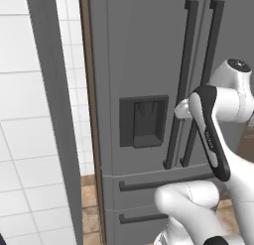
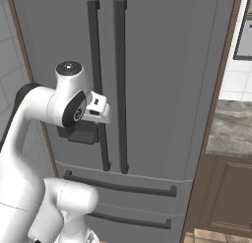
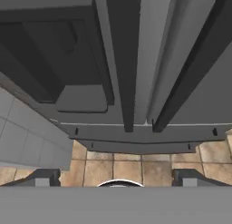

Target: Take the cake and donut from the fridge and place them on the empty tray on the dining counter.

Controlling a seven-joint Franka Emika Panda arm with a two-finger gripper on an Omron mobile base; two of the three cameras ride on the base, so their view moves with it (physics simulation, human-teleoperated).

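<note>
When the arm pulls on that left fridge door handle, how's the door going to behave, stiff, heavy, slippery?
The left door handle is a long, straight dark bar, so it likely stays rigid under a pull. Its smooth look suggests the open gripper might slide along it. The fridge door is tall and shut, so it probably feels heavy and swings rather than tips.

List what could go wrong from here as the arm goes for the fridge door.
1. The fridge is shut and its two dark handles run close together; the open tool, near the left one, could catch the wrong handle.
2. The dispenser recess sits right beside that handle, so a finger might snag it.
3. The wrist and hand crowd the doors and could block the swing.
</note>
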